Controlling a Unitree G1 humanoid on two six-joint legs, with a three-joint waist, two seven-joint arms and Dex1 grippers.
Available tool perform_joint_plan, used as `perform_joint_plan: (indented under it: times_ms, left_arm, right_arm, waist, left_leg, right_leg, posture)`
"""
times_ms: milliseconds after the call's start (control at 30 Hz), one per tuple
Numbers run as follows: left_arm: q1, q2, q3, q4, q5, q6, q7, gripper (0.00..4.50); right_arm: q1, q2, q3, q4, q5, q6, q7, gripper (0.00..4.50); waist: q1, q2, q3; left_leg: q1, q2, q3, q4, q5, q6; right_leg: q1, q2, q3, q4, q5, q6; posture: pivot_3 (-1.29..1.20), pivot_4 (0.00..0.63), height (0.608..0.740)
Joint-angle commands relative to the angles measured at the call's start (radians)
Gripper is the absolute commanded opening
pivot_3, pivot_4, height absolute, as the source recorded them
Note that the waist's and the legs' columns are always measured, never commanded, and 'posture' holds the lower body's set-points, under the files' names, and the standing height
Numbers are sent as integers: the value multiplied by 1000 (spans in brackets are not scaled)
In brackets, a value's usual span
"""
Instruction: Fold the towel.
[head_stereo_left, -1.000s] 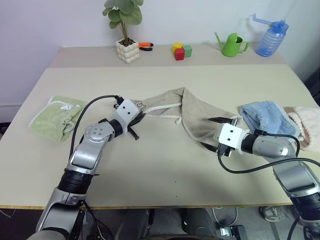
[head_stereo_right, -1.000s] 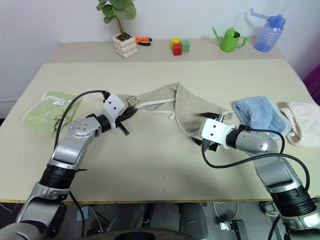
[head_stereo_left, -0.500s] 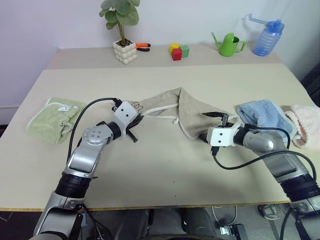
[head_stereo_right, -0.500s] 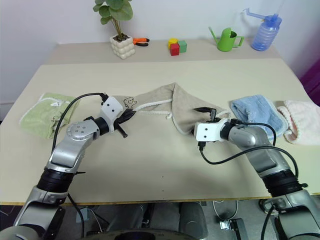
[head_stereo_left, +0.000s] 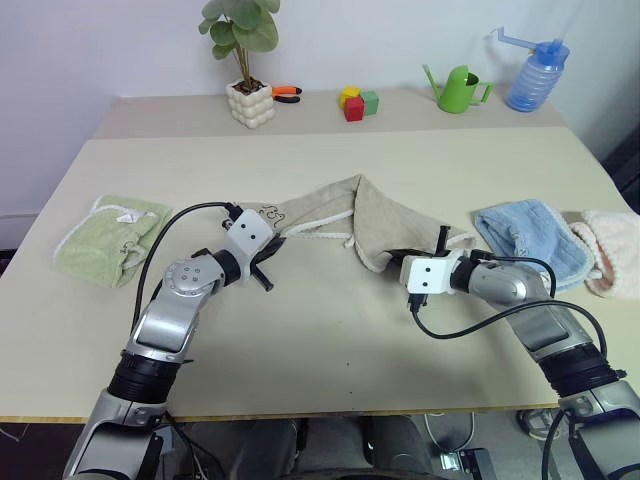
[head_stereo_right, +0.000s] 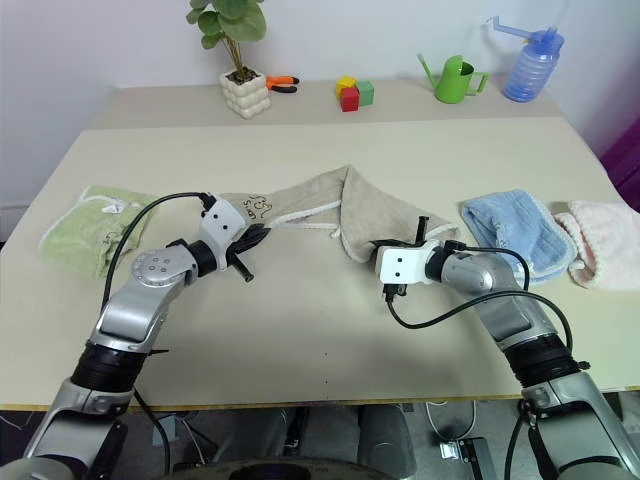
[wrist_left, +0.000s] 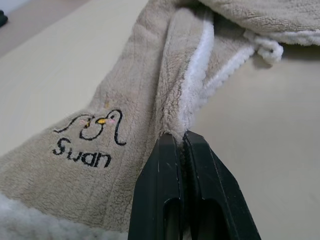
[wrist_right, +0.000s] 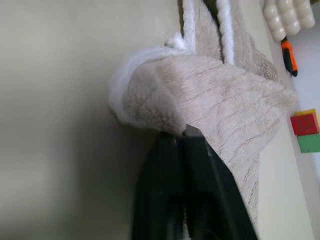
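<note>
The beige towel (head_stereo_left: 372, 213) lies bunched in a ridge across the middle of the table (head_stereo_left: 330, 330), its embroidered logo (wrist_left: 90, 140) near its left end. My left gripper (head_stereo_left: 270, 242) is shut on the towel's white-edged left corner (wrist_left: 170, 127). In the left wrist view its black fingers (wrist_left: 200, 170) pinch the fabric fold. My right gripper (head_stereo_right: 392, 248) is shut on the towel's right corner (wrist_right: 150, 100). That corner is rolled over the fingertips in the right wrist view.
A light green towel (head_stereo_left: 105, 237) lies at the table's left, a light blue towel (head_stereo_left: 525, 235) and a pinkish one (head_stereo_left: 612, 248) at its right. Along the back stand a potted plant (head_stereo_left: 252, 100), orange pliers (head_stereo_left: 290, 93), coloured blocks (head_stereo_left: 358, 102), a green watering can (head_stereo_left: 462, 90) and a blue bottle (head_stereo_left: 535, 72).
My right gripper has moved left to the towel's right corner and shut on it; it was open before. The left gripper has kept its hold in about the same place.
</note>
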Motion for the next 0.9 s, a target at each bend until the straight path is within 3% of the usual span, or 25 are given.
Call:
perform_joint_plan:
  times_ms: [33, 200, 333, 500, 667, 767, 900]
  left_arm:
    - [21, 48, 83, -58, -24, 3, -2, 0]
    - [28, 127, 187, 4, -34, -42, 6, 0]
    - [-92, 130, 260, 149, -12, -135, 102, 0]
    - [-488, 130, 304, 537, 29, -347, 294, 0]
    - [-709, 162, 323, 775, 33, -507, 356, 0]
    - [-731, 186, 325, 812, 15, -530, 314, 0]
    - [-457, 249, 321, 564, -76, -471, 67, 0]
  right_arm:
    - [14, -4, -67, -95, 90, 18, 22, 61]
    - [-18, -19, -155, -116, 141, 81, 6, 61]
    - [-145, -17, -213, -31, 125, 112, -58, 61]
    - [-475, -21, -239, 252, 58, 66, -222, 61]
    - [-651, -21, -246, 411, 55, -4, -306, 61]
    - [-668, -16, -256, 413, 101, -13, -280, 61]
    - [-500, -7, -263, 239, 267, 37, -94, 61]
  waist:
    - [-2, 0, 0]
    - [1, 0, 0]
    - [4, 0, 1]
    - [2, -4, 3]
    - [-8, -4, 3]
    - [-26, -4, 3]
    - [-54, -3, 2]
  left_leg:
    - [0, 0, 0, 0, 0, 0]
    - [1, 1, 0, 0, -2, 3]
    - [1, 1, 1, 0, -2, 3]
    - [-2, 0, 0, 1, 0, 0]
    - [-11, 0, 1, -1, 0, -1]
    - [-11, -1, 1, -5, 0, 0]
    - [-10, -1, 1, -8, 0, 1]
  right_leg:
    - [0, 0, 0, 0, 0, 0]
    - [0, 1, 1, 0, 0, 0]
    - [0, 1, 1, 0, 0, 0]
    - [-1, 1, 0, -1, 2, 0]
    - [-12, 1, 1, -5, 5, 1]
    - [-12, 0, 2, -6, 5, 1]
    - [-14, 1, 4, -5, 5, 2]
  posture:
    - [0, 150, 732]
    - [0, 150, 732]
    - [0, 150, 732]
    - [0, 150, 732]
    - [0, 150, 732]
    - [0, 150, 732]
    - [0, 150, 732]
